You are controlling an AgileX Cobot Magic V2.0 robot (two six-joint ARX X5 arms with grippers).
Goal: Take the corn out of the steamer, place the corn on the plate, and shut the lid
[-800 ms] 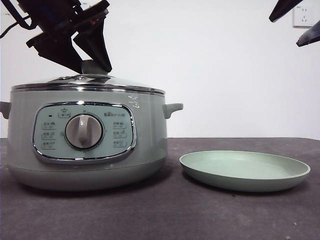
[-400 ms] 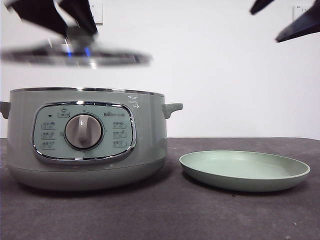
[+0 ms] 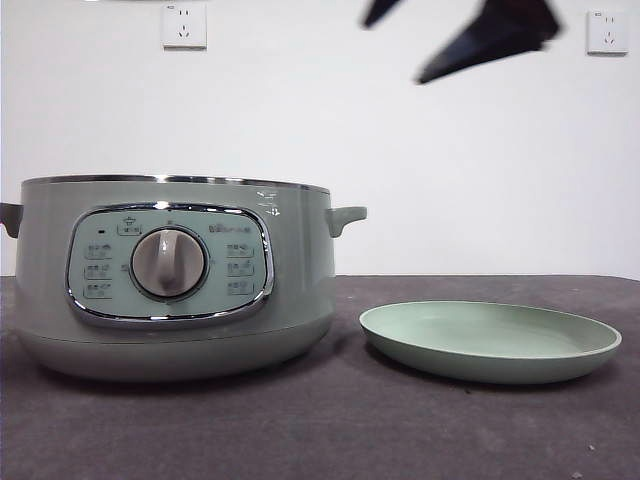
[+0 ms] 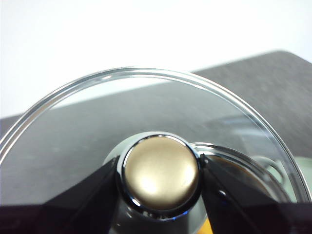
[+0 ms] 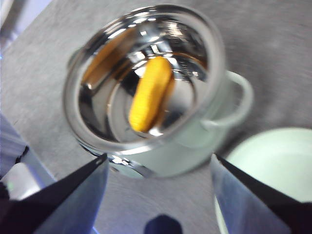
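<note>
The corn lies on the shiny floor of the steamer, lengthwise near the middle, with nothing over it. A second ago the lid sat on the pot with a gripper at its knob; half a second ago it was lifted clear and blurred above the rim; now it is out of the front view altogether, and the pot's chrome rim stands open. The left gripper has its jaws clamped on either side of the lid's knob, holding the glass up off the pot.

The right gripper has swung in from the far right toward the pot and hovers high to the right of it, jaws spread wide, with the corn in line between them. In the front view it is the dark blurred shape high up.

The plate sits bare on the table just beside the steamer's right side, toward the table's right edge.

So the opening step looks finished, and the reach down for the cob seems next.
</note>
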